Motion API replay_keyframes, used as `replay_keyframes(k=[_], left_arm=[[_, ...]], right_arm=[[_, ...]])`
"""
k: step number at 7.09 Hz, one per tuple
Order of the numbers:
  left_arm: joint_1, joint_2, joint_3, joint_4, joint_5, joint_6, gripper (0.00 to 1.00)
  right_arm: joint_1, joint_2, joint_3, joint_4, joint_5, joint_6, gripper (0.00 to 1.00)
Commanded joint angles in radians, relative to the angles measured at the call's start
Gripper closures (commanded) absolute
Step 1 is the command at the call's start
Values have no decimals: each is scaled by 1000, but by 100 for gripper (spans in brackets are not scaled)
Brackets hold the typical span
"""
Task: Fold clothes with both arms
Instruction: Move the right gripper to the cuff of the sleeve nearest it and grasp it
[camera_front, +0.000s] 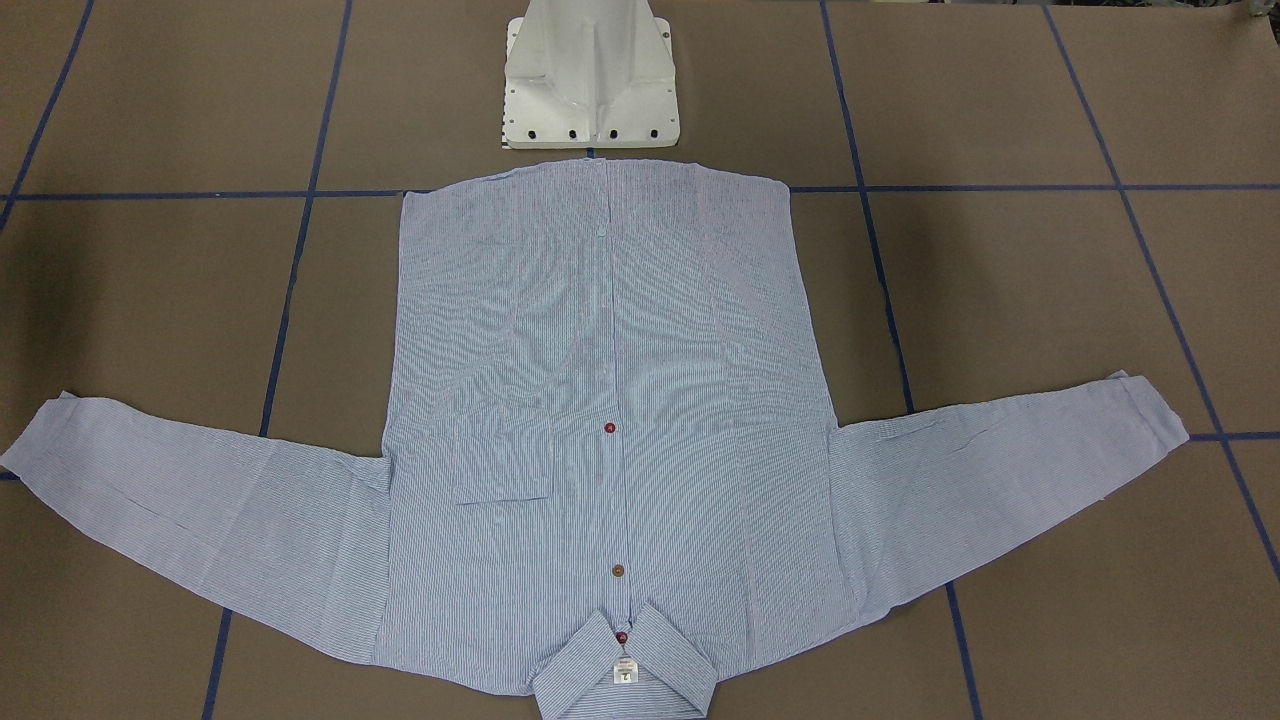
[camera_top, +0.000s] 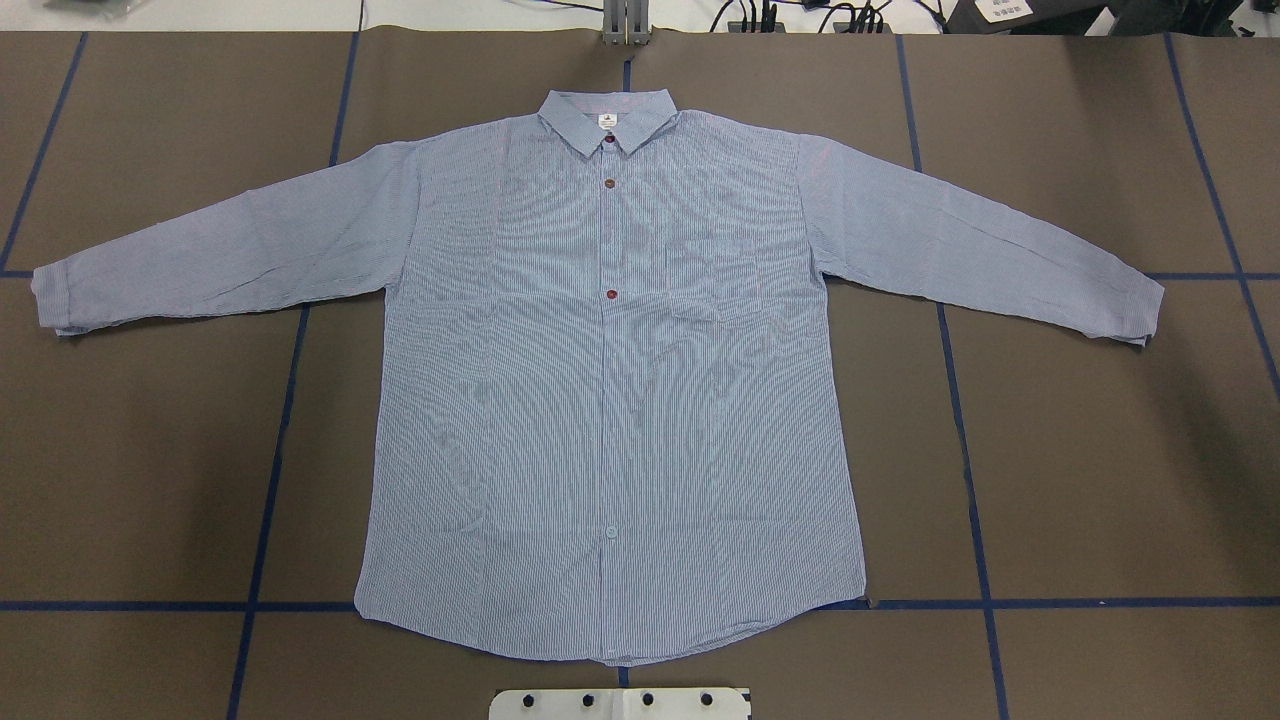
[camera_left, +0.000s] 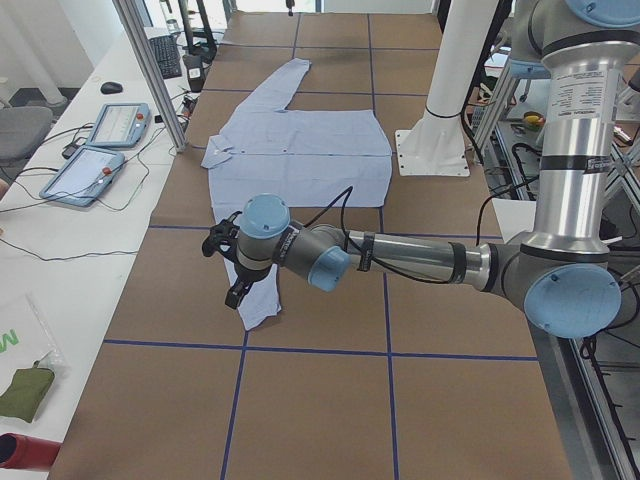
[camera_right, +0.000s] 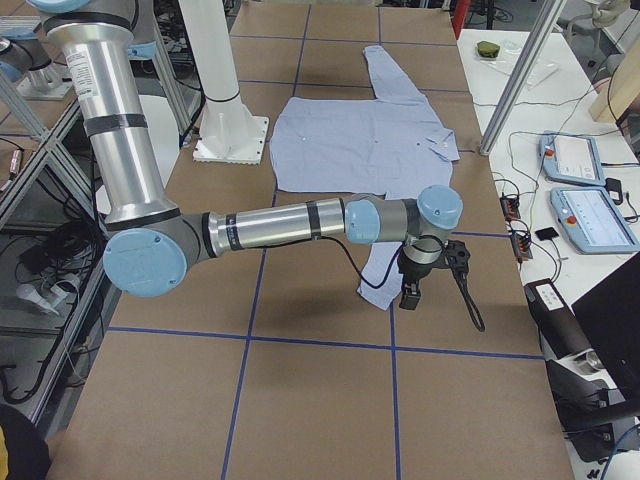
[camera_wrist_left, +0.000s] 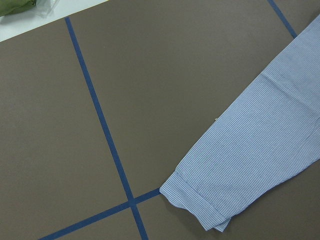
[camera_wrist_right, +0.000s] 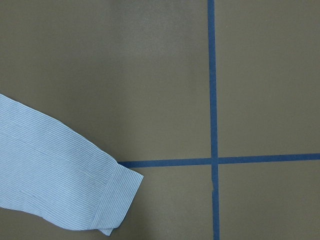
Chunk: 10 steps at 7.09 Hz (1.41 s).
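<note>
- long-sleeved collared button-up shirt (camera_top: 610, 400): light blue with fine white vertical stripes.
- dark red round buttons (camera_top: 611, 294): two, on the placket.
- brown round button (camera_top: 608, 183): one, between them.
- pale blue round button (camera_top: 611, 532): one, matching the cloth.
- small rectangular neck label (camera_top: 606, 121): white.
- flat paper-covered desk (camera_top: 150, 450): dull brown, gridded with dark blue tape lines (camera_top: 270, 480).
- left arm (camera_left: 420, 262) and right arm (camera_right: 280, 225): silver tubes, grey joints, light-blue caps.
- moulded pedestal base (camera_front: 590, 80): white.

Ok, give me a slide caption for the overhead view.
A light blue striped shirt lies spread flat, front up, on a brown table gridded with blue tape.
</note>
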Motion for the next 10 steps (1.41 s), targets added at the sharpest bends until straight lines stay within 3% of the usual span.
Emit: replay_keyframes(k=[1, 6, 8, 9, 10], left_arm=[[0, 2, -3, 2, 0, -2, 0], [0, 5, 0, 0, 0, -5, 0], [3, 2, 1, -2, 3, -5, 0], [3, 2, 1, -3, 2, -5, 0], [5, 2, 1, -29, 0, -5, 0]], right_arm=[[0, 0, 0, 0, 0, 1, 0], [-9, -3, 17, 2, 0, 1, 0], [-81, -11, 25, 2, 0, 5, 0], [-112, -16, 26, 23, 0, 10, 0], [-130, -60, 13, 138, 0, 119, 0]])
